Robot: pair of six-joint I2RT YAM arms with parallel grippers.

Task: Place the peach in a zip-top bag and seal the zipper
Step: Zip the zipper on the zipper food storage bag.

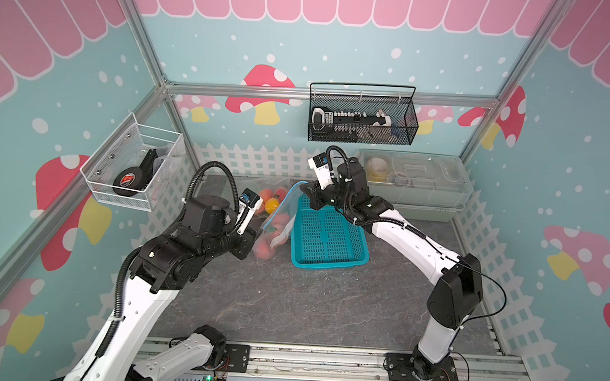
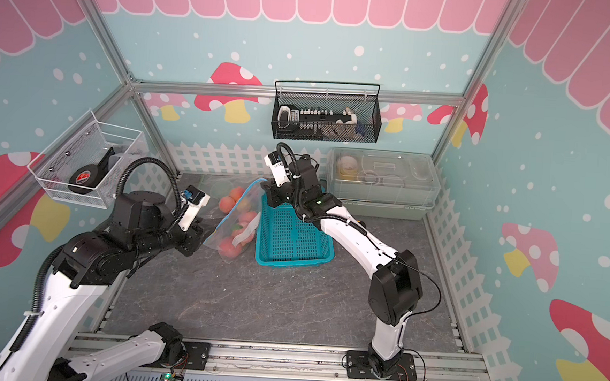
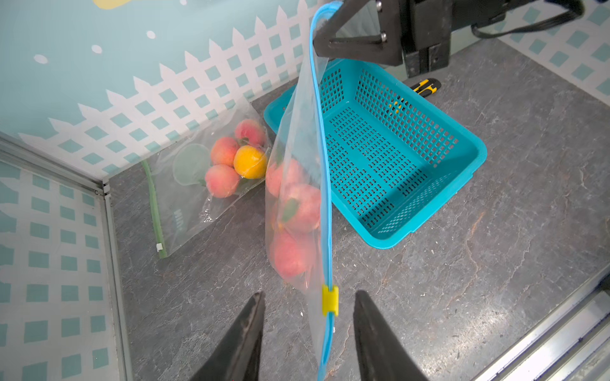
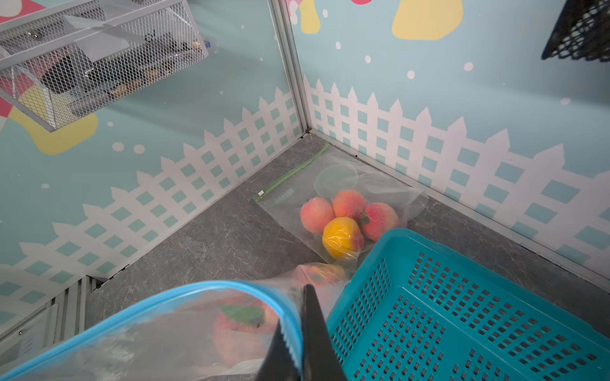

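Arms, both mounted on the rail on the near side of the basket [image 1: 328, 266].

- The left arm [image 1: 133, 311] rises from the rail, left of the basket. The elbow is bent and the forearm is about level, pointing at the basket's left side.
- The left gripper [image 3: 310, 293] stops short of the basket's near left corner. Its jaws are apart, one finger on each side of the bag [image 3: 298, 109] at its lower zipper edge, neither touching it.
- The right arm [image 1: 406, 235] rises right of the basket with the elbow high. The forearm runs past the basket's right side toward its far left corner.
- The right gripper [image 4: 307, 292] is above that far left corner, pinched closed on the bag's top corner. The bag hangs from it.
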